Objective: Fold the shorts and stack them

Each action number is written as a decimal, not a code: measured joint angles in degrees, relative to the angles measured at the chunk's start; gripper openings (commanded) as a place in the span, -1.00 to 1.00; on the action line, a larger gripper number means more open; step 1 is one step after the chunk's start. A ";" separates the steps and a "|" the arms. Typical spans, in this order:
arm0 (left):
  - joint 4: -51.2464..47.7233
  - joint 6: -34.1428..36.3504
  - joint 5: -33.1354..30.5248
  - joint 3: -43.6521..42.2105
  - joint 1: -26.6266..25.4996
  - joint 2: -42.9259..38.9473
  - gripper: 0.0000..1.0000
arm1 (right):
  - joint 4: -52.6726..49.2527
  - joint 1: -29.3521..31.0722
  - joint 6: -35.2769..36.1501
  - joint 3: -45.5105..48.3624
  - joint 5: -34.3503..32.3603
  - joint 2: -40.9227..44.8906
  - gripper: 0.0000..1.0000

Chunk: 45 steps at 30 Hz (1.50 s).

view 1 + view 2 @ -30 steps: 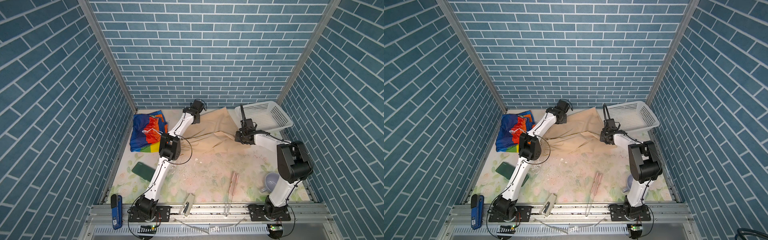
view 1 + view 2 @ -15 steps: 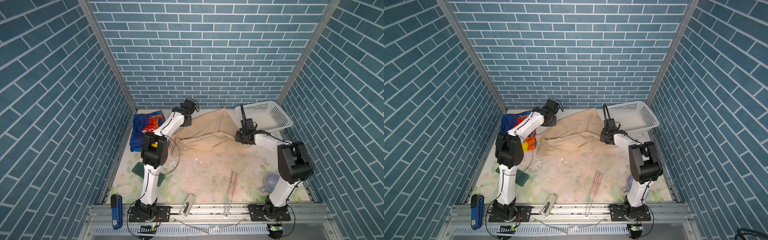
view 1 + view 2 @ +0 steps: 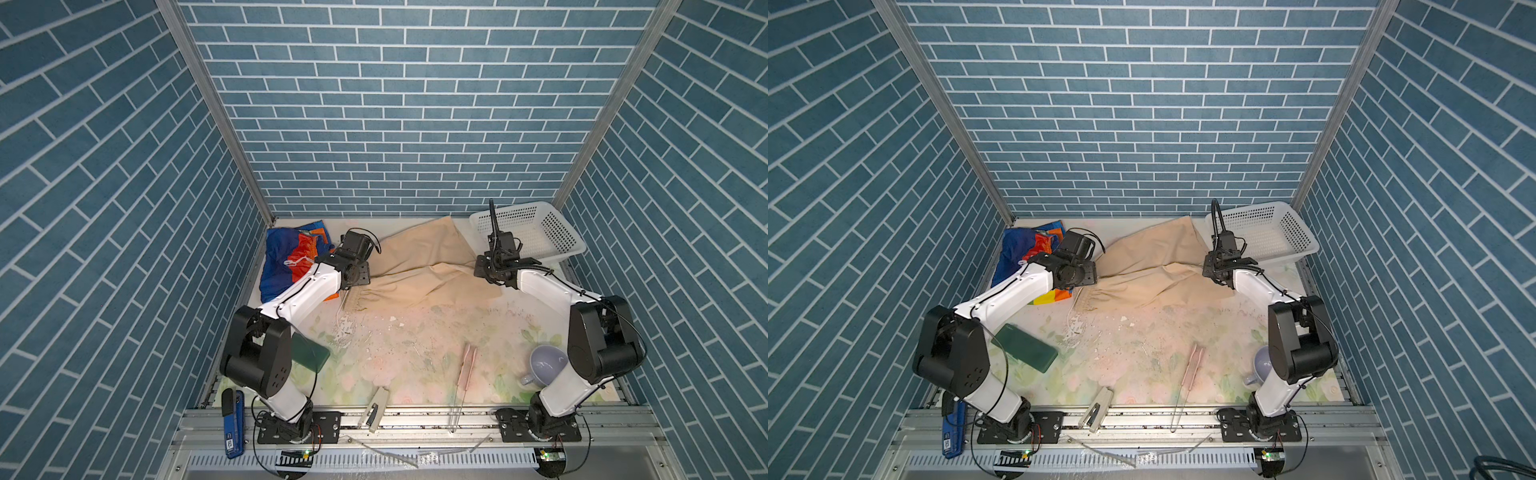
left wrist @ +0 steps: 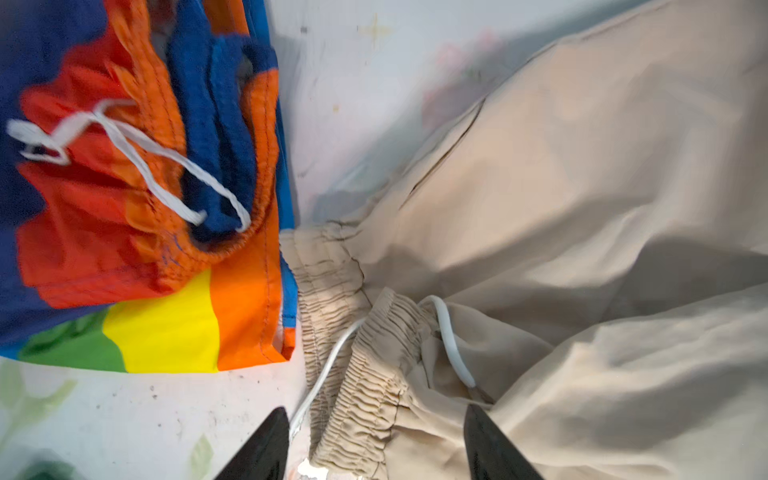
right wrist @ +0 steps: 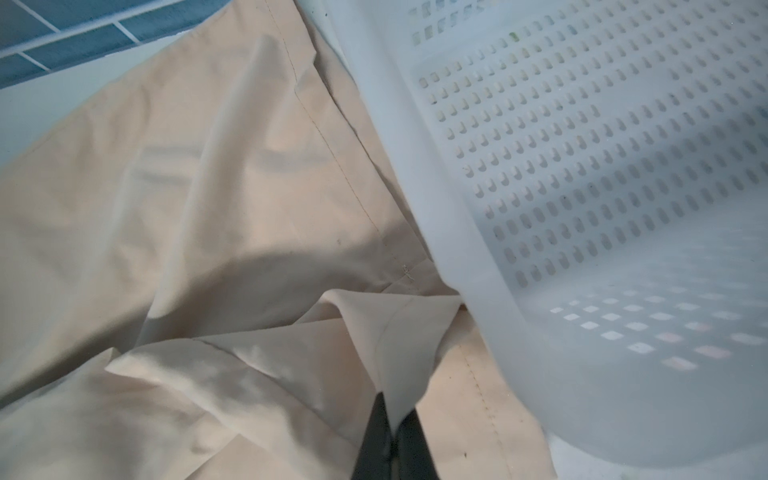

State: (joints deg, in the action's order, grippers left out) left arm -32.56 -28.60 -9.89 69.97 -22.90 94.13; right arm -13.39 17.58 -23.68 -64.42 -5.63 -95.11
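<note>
The beige shorts (image 3: 419, 266) (image 3: 1150, 262) lie crumpled across the back middle of the table. Their gathered waistband (image 4: 365, 365) and white drawstring (image 4: 328, 365) lie beside the rainbow-striped shorts (image 3: 291, 257) (image 3: 1021, 249) (image 4: 137, 232), which are bunched at the back left. My left gripper (image 4: 376, 424) (image 3: 352, 280) hovers open over the waistband, with a dark fingertip (image 4: 257, 449) on either side of it. My right gripper (image 5: 392, 419) (image 3: 490, 274) is shut on a raised hem corner of the beige shorts, next to the basket.
A white perforated basket (image 3: 569, 249) (image 3: 1304, 249) (image 5: 457, 232) stands at the back right, over one beige leg. A dark green slab (image 3: 309, 357), pink tongs (image 3: 465, 365), a lilac mug (image 3: 544, 368) and a stapler (image 3: 376, 409) lie nearer the front.
My left gripper moved left towards the rainbow shorts and opened over the beige waistband; its elbow swung down to the left. The right gripper has kept its grip and place.
</note>
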 measured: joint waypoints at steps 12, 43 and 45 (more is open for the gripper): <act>7.65 -4.07 6.60 -1.51 0.50 7.08 -0.37 | -1.05 0.00 0.00 0.00 -0.42 0.63 -1.00; -1.86 -5.11 5.66 4.66 7.23 -1.60 -1.00 | -1.60 0.72 3.08 -35.41 -1.40 -17.64 -1.00; -1.79 -5.01 5.73 5.53 7.93 0.55 -1.00 | -1.55 0.72 3.10 -37.77 -1.01 -21.07 -1.00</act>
State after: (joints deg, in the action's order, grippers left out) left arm -34.35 -33.61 -4.16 75.50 -14.96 94.67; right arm -14.94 18.31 -20.58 -102.19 -6.63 -116.18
